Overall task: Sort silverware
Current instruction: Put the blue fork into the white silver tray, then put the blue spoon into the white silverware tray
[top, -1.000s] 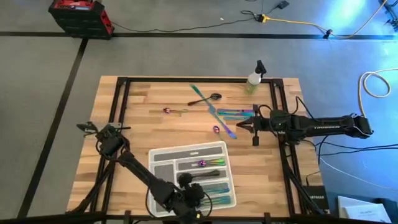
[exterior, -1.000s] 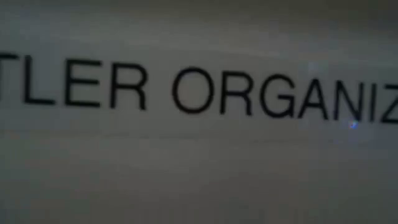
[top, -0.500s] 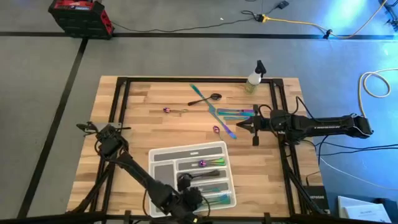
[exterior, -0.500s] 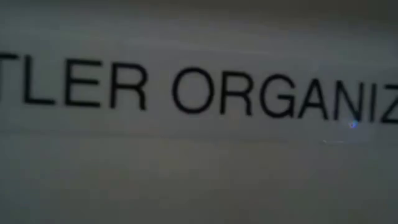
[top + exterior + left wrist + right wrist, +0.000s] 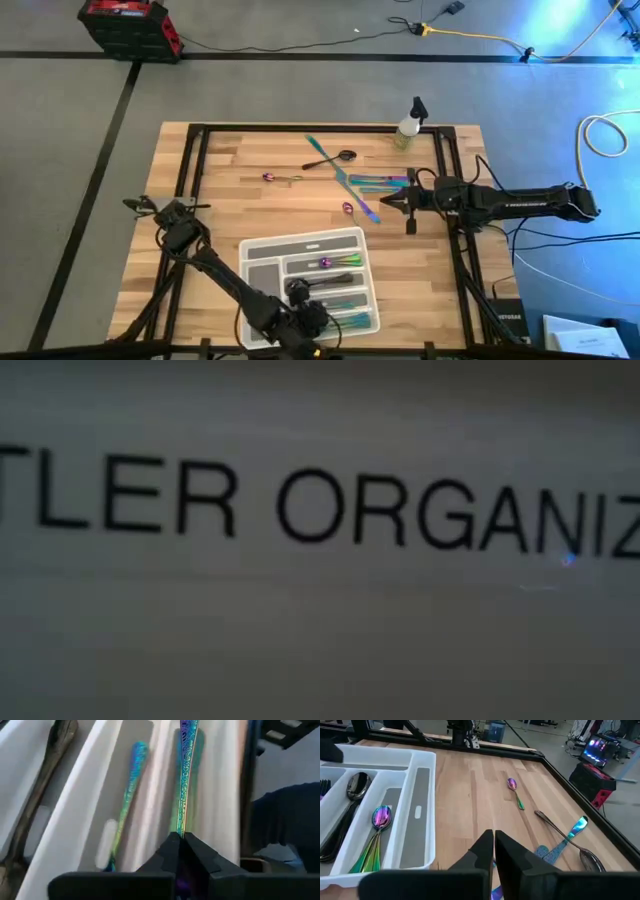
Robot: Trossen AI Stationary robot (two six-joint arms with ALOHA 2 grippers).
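The translucent white tray (image 5: 262, 250) stands near the table's front edge; several pieces of silverware lie in its compartments. My left gripper (image 5: 312, 320) is low over the tray's nearest compartment and shut on an iridescent piece (image 5: 186, 780). More loose silverware (image 5: 375, 183) lies flat on the wood at the far right. My right gripper (image 5: 385, 205) is shut just right of that pile and points toward the table's left. Whether it touches the pieces under it (image 5: 545, 852) does not show. The low view shows only the tray's lettered wall (image 5: 320, 510). My left gripper pinches the iridescent piece by its near end (image 5: 182, 827) between its two fingers. The fingers come from the table's left, low, and lie along the piece. The piece is turned on edge and runs along the compartment (image 5: 220, 795). Whether it rests on the floor does not show.
A small spray bottle (image 5: 408, 125) stands at the far right corner. A dark spoon (image 5: 335, 158) and two small purple spoons (image 5: 275, 178) (image 5: 347, 208) lie apart on the wood. Black frame rails (image 5: 190, 170) run along the table's sides. In the tray are a dark spoon (image 5: 350, 795) and iridescent spoons (image 5: 379, 820).
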